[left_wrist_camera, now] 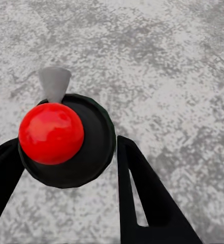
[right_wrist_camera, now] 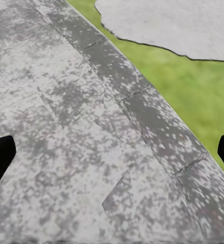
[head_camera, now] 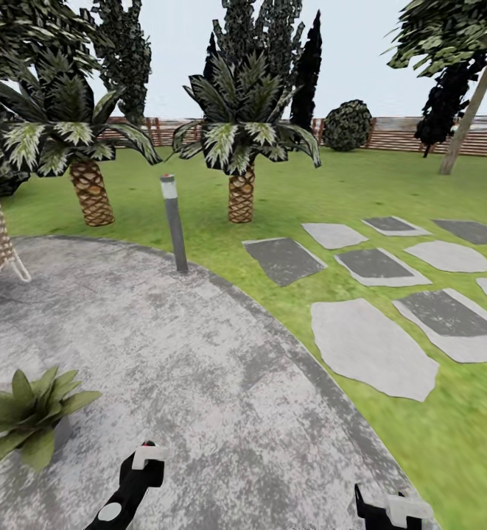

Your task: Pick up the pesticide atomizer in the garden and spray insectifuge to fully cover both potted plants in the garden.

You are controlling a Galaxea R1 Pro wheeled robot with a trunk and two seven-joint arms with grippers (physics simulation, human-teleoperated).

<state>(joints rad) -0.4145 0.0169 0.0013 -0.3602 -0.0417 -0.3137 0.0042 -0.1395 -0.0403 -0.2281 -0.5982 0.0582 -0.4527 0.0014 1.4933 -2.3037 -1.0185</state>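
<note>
One potted plant (head_camera: 23, 419) sits on the grey paving (head_camera: 221, 383), well short of the bollard lamp (head_camera: 174, 223) and to its left. The left gripper (left_wrist_camera: 66, 168) is clamped around the pesticide atomizer (left_wrist_camera: 66, 140), whose red knob and pale nozzle show between its dark fingers. The right gripper (right_wrist_camera: 112, 152) is spread wide and holds nothing, over paving beside the lawn (right_wrist_camera: 193, 76). Picking up looks finished; spraying seems the step in hand. Next, the nozzle probably needs aiming at that plant, well nearer than the lamp.
</note>
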